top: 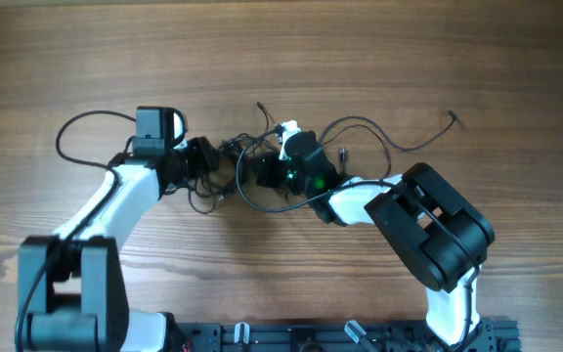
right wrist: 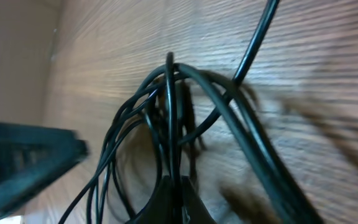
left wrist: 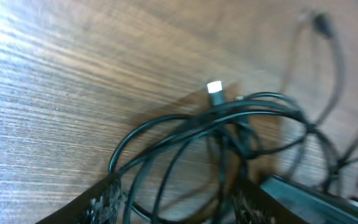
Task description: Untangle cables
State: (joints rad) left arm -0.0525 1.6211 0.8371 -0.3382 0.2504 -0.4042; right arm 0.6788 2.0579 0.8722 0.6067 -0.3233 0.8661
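**Inspector:** Start at the left. State of the left claw (top: 201, 156)?

**Assessor:** Jaws apart. The left wrist view shows its fingers (left wrist: 106, 200) set wide. Loose loops lie between them and nothing is pinched.

**Inspector:** Where are the cables (top: 247, 161)?

**Assessor:** They sit in one tangle on the worktop (top: 281, 59), mid-table, between the two claws. Strands cross and loop over one another. A white-tipped plug (left wrist: 214, 87) sticks out of the top of the bunch.

**Inspector:** Right claw (top: 265, 172)?

**Assessor:** Clamped on a cable. In the right wrist view the fingertips (right wrist: 191, 208) are pressed together, and one strand runs straight out from between them. That view is blurred, so I cannot tell whether any other strand is caught.

**Inspector:** Anything further right?

**Assessor:** One run of cable trails off rightward. It ends in a small end plug (top: 454, 119), lying well apart from the tangle.
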